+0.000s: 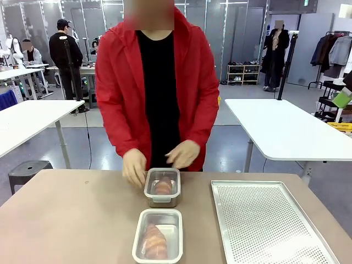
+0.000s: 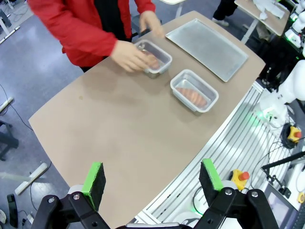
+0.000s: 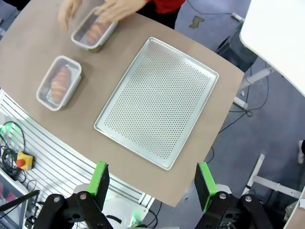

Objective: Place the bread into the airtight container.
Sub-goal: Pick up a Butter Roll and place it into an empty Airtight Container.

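Note:
Two clear airtight containers stand on the brown table. The near container point(image 1: 158, 235) point(image 2: 194, 90) point(image 3: 59, 82) holds a bread point(image 1: 154, 242) point(image 2: 191, 95) point(image 3: 60, 82). The far container point(image 1: 163, 187) point(image 2: 153, 57) point(image 3: 94, 31) holds another bread point(image 1: 163, 185), and the person's hands point(image 1: 134, 166) point(image 1: 183, 153) rest at its sides. My left gripper point(image 2: 153, 179) hangs open high over the table's near left edge. My right gripper point(image 3: 152, 183) is open too, high above the tray's near corner, far from both containers.
A perforated metal tray point(image 1: 269, 223) point(image 2: 206, 47) point(image 3: 157, 102) lies on the table's right half. The person in a red jacket point(image 1: 157, 88) stands at the far edge. The table's left half point(image 1: 66, 220) is bare. White tables stand behind.

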